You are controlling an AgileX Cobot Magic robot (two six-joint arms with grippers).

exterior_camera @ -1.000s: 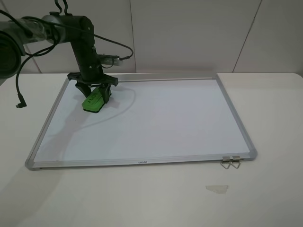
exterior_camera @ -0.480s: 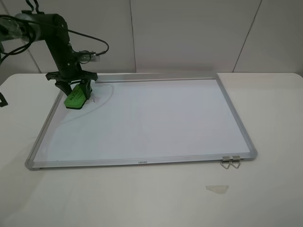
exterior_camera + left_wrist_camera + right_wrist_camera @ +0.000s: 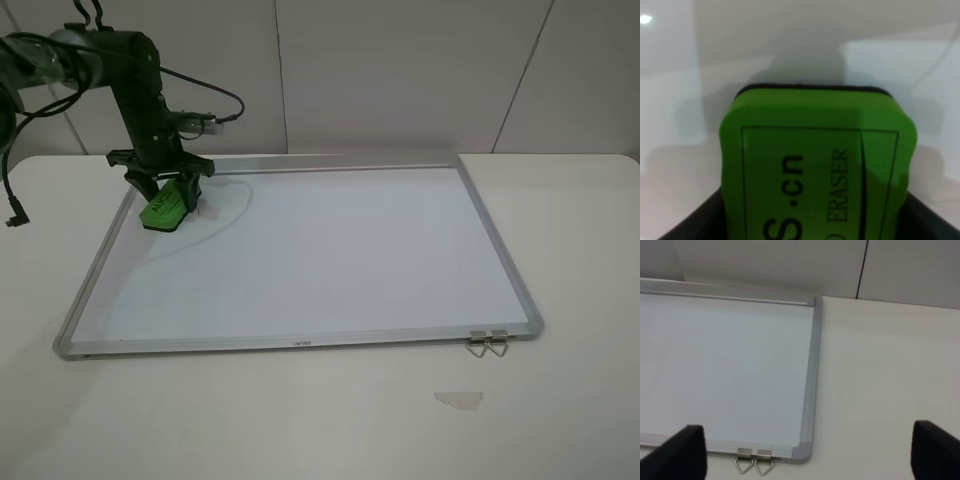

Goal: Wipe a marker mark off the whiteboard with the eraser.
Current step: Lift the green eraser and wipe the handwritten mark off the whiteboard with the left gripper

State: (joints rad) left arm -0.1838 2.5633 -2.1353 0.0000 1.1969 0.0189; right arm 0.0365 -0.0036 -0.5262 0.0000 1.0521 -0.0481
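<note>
The whiteboard is laid flat across the middle of the counter, so that its whole face can be reached from above. The green eraser is clamped between the fingers of the left hand and is pressed onto the board near its far left corner, just inside the frame. It is held tilted, lettered top upward and dark felt underside against the white surface, presumably so that the felt does the rubbing. In the left wrist view the eraser fills the space between the black fingers, with its far end resting on the board.

A tiny dark stroke, taken to be the marker mark, is seen just beside the eraser, on the side facing the counter's right edge. It is too small to be read with certainty. The wiping is therefore judged to be under way but not finished.

The right hand is held released, its fingers spread wide. It hangs back from the board's near right corner and the two clips, well apart from the work and evidently parked out of the way
</note>
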